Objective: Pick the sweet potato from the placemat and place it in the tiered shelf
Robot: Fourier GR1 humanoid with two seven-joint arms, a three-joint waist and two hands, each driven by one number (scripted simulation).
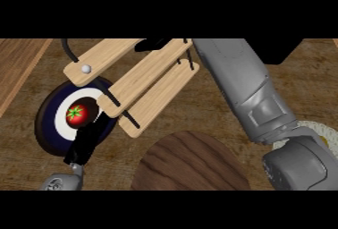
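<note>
- Right forearm [244, 85] runs from 4 o'clock up to 12 o'clock, crossing over the worktop [198, 112] to the tiered shelf [148, 76]. Judged: reach is set for the drop-off end of the task.
- Right robot hand [162, 43]: only black bits show at 12 o'clock, above the shelf's top slat, the rest cut by the view edge. Can't tell if fingers are spread, pressed together or pinching anything.
- Sweet potato: not clearly visible anywhere. Colour, shape and surface can't be logged. Poss. the yellowish item partly hidden behind the arm at 3 o'clock; a guess only.
- Shelf: pale wood slats on a black wire frame, tilted diag. in view, stepped tiers. No load seen on the visible slats.
- Pale woven mat [320, 132] at 3 o'clock, mostly hidden behind the arm; likely the placemat. Part of a yellowish item seen on its visible sliver.
- Dark round board [191, 161] at 6 o'clock.
- Ringed plate [56, 120] at 9 o'clock carries a red tomato-like item [76, 115], partly under the shelf's low end.
- Black bar w/ grey end [79, 150] at 7 o'clock: left robot hand or utensil, can't tell.
</note>
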